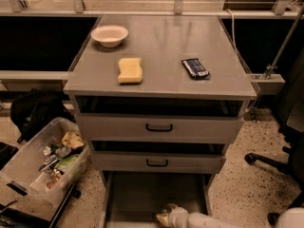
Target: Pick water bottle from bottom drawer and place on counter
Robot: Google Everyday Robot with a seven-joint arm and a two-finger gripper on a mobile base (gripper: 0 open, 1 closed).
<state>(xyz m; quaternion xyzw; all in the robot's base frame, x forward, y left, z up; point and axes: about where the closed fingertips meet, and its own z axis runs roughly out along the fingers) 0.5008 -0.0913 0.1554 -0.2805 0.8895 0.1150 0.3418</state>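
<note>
The hand [165, 216] sits low at the front edge of the bottom drawer [152, 194], on a white arm [209, 221] coming in from the lower right. I cannot tell what its grip is, and the water bottle cannot be made out there. The bench [161, 37] has bare room through its middle. The drawer's floor lies open behind the hand. A bin [28, 167] crowds the cabinet's left side. A bowl [109, 34] sits at the rear left, a sponge [129, 70] near the front edge and a packet [195, 68] toward the right.
</note>
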